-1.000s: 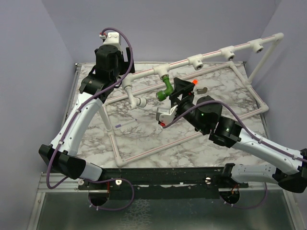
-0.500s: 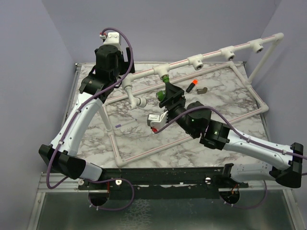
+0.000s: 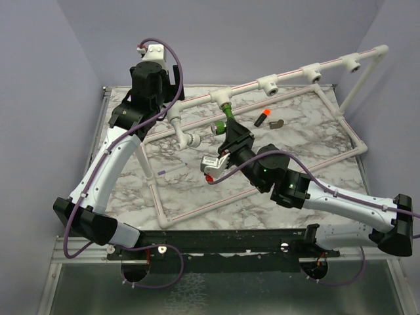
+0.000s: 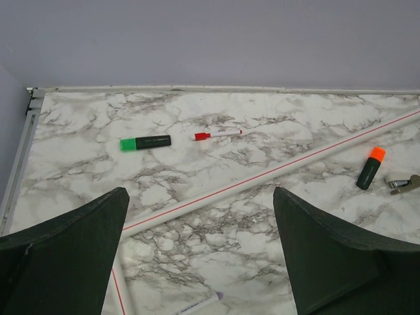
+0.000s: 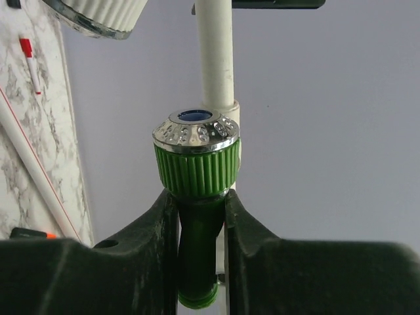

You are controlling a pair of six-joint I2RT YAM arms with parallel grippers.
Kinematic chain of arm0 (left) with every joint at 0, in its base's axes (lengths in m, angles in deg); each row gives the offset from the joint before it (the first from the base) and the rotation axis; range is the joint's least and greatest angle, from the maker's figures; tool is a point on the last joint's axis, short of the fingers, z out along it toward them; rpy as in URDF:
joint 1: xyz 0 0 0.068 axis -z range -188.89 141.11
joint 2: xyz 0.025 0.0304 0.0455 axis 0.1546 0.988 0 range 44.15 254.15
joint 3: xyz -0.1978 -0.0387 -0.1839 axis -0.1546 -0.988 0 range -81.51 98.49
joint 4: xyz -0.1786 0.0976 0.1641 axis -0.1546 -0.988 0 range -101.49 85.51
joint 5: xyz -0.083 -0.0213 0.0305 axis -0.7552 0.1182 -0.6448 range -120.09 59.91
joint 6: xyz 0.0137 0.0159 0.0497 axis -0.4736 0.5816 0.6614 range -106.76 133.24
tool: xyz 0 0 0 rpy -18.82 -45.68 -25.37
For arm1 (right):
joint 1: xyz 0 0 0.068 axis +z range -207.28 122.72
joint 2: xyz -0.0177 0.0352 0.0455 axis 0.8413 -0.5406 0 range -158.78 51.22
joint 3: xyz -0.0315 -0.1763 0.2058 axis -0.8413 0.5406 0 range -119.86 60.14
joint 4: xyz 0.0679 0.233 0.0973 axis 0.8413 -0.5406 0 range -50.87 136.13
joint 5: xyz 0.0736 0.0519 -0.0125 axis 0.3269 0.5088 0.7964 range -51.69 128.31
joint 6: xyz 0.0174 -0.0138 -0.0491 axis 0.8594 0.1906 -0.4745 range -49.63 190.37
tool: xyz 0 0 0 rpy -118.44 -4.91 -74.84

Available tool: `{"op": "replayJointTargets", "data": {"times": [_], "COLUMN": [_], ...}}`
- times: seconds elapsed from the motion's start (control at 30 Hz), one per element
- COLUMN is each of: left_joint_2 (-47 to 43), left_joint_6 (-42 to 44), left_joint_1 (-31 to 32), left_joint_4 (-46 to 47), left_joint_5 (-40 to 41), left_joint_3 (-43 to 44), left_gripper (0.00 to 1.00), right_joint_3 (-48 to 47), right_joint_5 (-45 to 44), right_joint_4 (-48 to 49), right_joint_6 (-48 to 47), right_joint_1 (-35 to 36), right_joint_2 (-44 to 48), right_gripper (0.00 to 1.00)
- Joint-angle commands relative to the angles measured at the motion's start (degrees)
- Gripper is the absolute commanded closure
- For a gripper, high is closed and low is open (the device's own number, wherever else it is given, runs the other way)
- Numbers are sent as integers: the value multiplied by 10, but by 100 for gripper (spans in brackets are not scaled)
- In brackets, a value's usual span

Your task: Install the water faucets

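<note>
One bright green water faucet hangs from a white tee socket on the raised pipe rail. My right gripper reaches up to it from below. In the right wrist view the right gripper is shut on the water faucet. Both fingers press its dark green body just under the ribbed collar and shiny silver ring. My left gripper hovers open over bare marble, holding nothing, with a red-striped white pipe below it.
The rail carries more white tee sockets. A white pipe frame lies on the marble. An orange-capped marker and a metal clip sit right of the faucet. A green marker and red pen lie far left.
My right gripper moved left and forward onto the green faucet and closed on it. The left arm has not moved.
</note>
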Motion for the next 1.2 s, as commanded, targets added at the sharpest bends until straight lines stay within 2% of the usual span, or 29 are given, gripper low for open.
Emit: {"op": "replayJointTargets", "data": {"times": [0.0, 0.23, 0.43, 0.67, 0.9, 1.17], "left_joint_2": [8, 7, 5, 1, -3, -1], "left_joint_6": [14, 13, 14, 14, 14, 15], "left_joint_1": [13, 13, 15, 16, 18, 25], "left_joint_4": [-54, -54, -54, -54, -54, -54], "left_joint_5": [-8, -7, -7, -5, -3, 5], "left_joint_3": [-3, -6, -5, -7, -6, -7], "left_gripper": [8, 8, 8, 8, 8, 8], "right_joint_3": [19, 59, 75, 98, 112, 109], "right_joint_5": [-31, -32, -70, -170, -269, -319], "right_joint_4": [70, 205, 262, 334, 314, 142], "right_joint_6": [78, 328, 561, 812, 1087, 1468], "right_joint_1": [4, 4, 4, 4, 4, 4], "right_joint_2": [5, 28, 34, 27, 25, 23], "right_gripper": [99, 100, 100, 100, 100, 99]}}
